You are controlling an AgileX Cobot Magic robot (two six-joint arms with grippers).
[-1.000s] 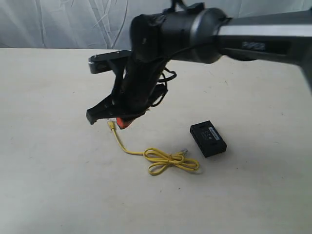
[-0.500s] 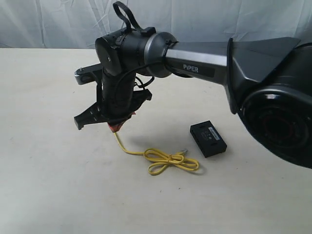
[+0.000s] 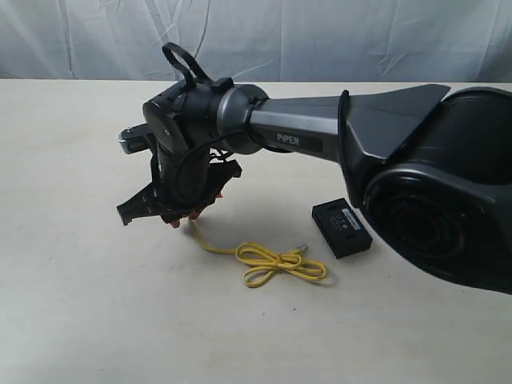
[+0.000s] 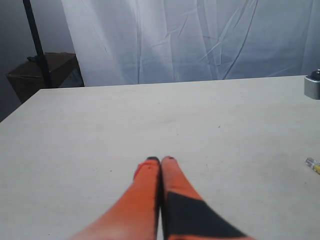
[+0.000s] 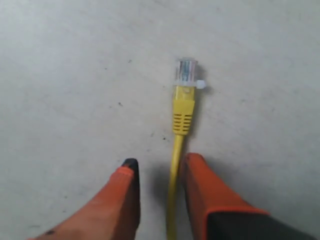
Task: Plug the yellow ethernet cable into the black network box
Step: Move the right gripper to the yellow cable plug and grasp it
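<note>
**A:** Pale table [image 3: 80, 320], creased white curtain [image 3: 360, 40] behind, little else about. How far along are we?

**B:** Hardly begun. The yellow ethernet cable [image 3: 272, 262] lies flat on the table, its middle tied in a bow-like loop [image 3: 282, 266]. The black network box [image 3: 342, 227] sits apart from it, just beyond the loop on the right side. Nothing is plugged in, and no plug is lifted.

**A:** So what is left?

**B:** By my reckoning, nearly all of it: take hold of the cord behind a plug, carry it over to the box, line it up with a port and push it home.

**A:** And the right gripper [image 5: 161, 161]?

**B:** It reaches across to the left end of the cable and is parted a modest way. Its orange fingers [image 5: 125, 190] stand on either side of the cord, a little behind the clear plug [image 5: 186, 70]. The cord runs between them, nearer one finger than the other, with nothing pinched yet. Whether the fingertips touch the table I cannot tell from this angle.

**A:** The left gripper [image 4: 160, 160]?

**B:** Its fingers are pressed together on nothing, hanging over bare table, well away from the box.
</note>
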